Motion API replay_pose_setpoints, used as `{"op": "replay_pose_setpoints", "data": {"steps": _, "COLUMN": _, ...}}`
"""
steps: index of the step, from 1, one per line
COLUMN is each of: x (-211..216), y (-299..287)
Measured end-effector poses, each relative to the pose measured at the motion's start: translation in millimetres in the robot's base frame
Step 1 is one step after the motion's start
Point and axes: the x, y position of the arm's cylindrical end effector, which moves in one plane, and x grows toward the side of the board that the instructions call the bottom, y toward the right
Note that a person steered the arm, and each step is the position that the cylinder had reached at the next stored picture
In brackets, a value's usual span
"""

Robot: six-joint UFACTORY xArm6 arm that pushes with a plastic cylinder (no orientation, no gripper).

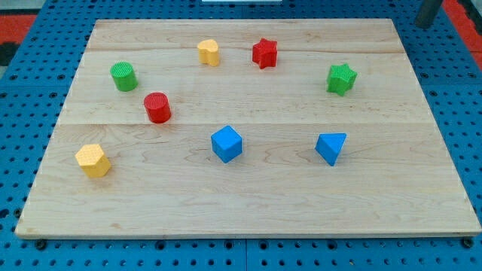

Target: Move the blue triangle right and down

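The blue triangle (330, 147) is lying on the wooden bench (248, 203) toward the view's lower right, well apart from the blue cube (227, 144) sitting to its left and below the green star (341, 78). My tip is showing, a dark rod (428, 11) peeking in at the view's top right corner, off the bench, carrying no pincer.
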Motion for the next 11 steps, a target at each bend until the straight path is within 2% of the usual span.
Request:
{"op": "replay_pose_setpoints", "data": {"steps": 3, "x": 164, "y": -1}}
{"op": "replay_pose_setpoints", "data": {"steps": 4, "x": 274, "y": -22}}
{"op": "replay_pose_setpoints", "data": {"steps": 5, "x": 305, "y": -63}}
{"op": "replay_pose_setpoints", "data": {"steps": 6, "x": 309, "y": -113}}
{"op": "replay_pose_setpoints", "data": {"steps": 7, "x": 317, "y": -192}}
{"op": "replay_pose_setpoints", "data": {"steps": 8, "x": 296, "y": -256}}
{"op": "replay_pose_setpoints", "data": {"steps": 9, "x": 260, "y": -265}}
{"op": "replay_pose_setpoints", "data": {"steps": 11, "x": 272, "y": -215}}
